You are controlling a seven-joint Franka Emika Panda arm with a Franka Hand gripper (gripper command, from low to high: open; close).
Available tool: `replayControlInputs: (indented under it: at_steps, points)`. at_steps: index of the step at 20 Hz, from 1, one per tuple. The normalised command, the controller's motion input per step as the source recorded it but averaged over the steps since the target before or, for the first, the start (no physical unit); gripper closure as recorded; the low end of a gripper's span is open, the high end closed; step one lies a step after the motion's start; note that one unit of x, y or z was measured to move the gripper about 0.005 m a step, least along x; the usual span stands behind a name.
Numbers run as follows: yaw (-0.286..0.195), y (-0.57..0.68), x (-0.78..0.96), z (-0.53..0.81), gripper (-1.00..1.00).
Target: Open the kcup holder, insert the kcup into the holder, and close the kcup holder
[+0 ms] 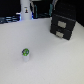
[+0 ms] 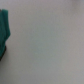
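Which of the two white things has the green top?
The kcup, the small white pod standing alone on the table, has the green top. The taller white thing at the back is the robot arm's base column, with blue lights at its sides.

A broad white table fills most of the exterior view, pale and even in tone. At its far edge stands the robot arm's white base column with blue lights at its sides, upright, with a faint bluish glow on the tabletop just beneath it. Behind the column the background is dark and cluttered, too blurred to make out. In the wrist view, a blurry teal shape sits against a plain grey-white surface; what it is can't be told.
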Motion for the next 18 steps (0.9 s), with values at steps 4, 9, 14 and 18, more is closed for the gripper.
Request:
replayControlInputs:
  at_steps: [4,9,14,18]
  points:
    - [-0.163,0.41,-0.33,0.05,-1.00]
    - [-0.193,0.53,-0.37,0.02,-1.00]
    - [-0.185,0.57,-0.38,0.00,-1.00]
    - [-0.185,0.60,-0.37,-0.06,-1.00]
